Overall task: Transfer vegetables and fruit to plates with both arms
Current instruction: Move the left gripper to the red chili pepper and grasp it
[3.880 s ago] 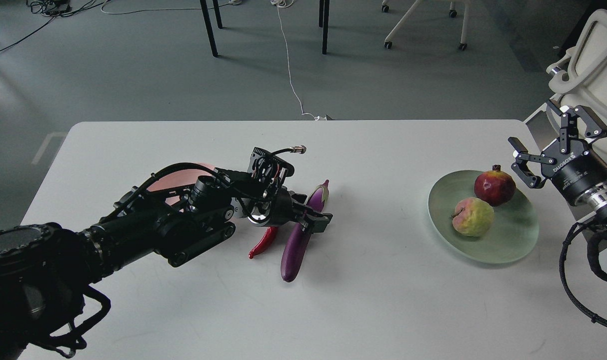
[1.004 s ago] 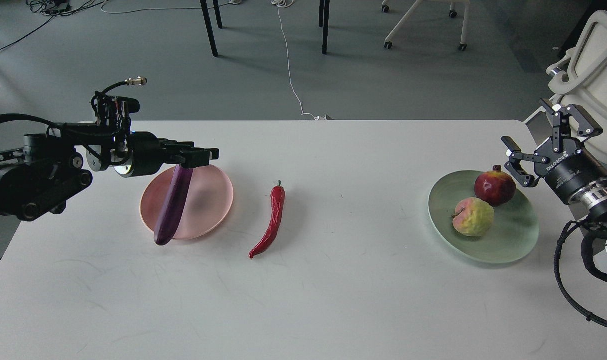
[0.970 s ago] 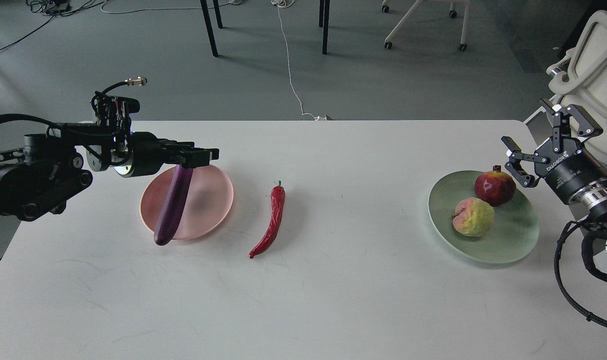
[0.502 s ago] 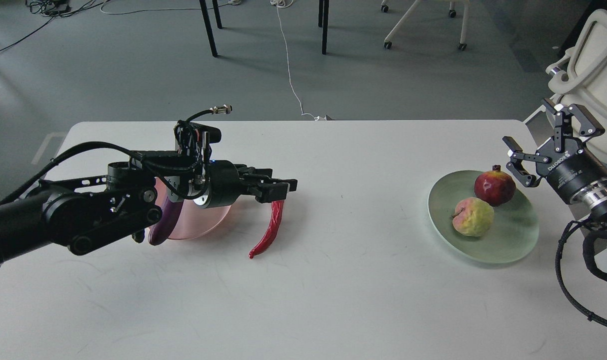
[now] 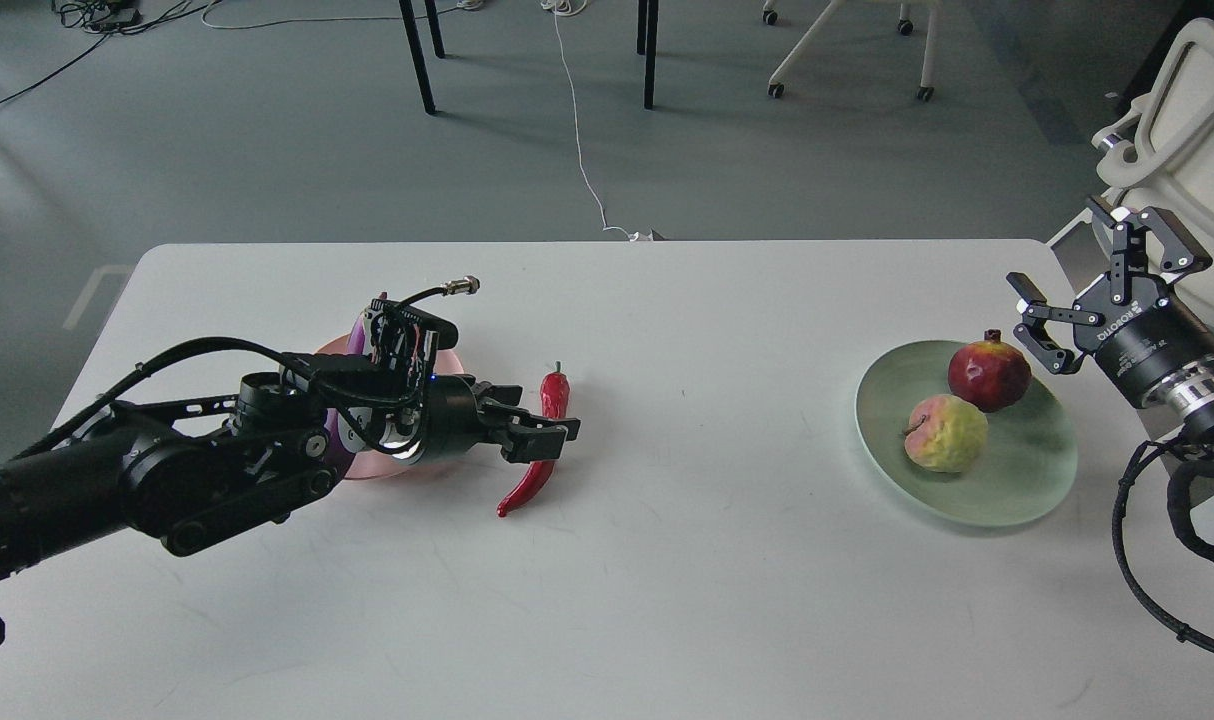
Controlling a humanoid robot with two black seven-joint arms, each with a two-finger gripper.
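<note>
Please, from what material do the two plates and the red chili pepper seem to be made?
The green plate and the pink plate look like thin, matte, slightly translucent plastic: pale, even colour with soft shading and no sharp reflections. The red chili pepper has a smooth, glossy skin with a small highlight; whether it is real or a plastic replica cannot be told from this view.

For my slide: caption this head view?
Left pincer reaches the red chili pepper; pomegranate and apple sit on the green plate.

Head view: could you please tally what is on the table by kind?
Vegetables: 2 (chili, eggplant, mostly hidden behind the arm)
Fruit: 2 (pomegranate, apple)
Plates: 2 (pink, green)
Total: 6
</note>
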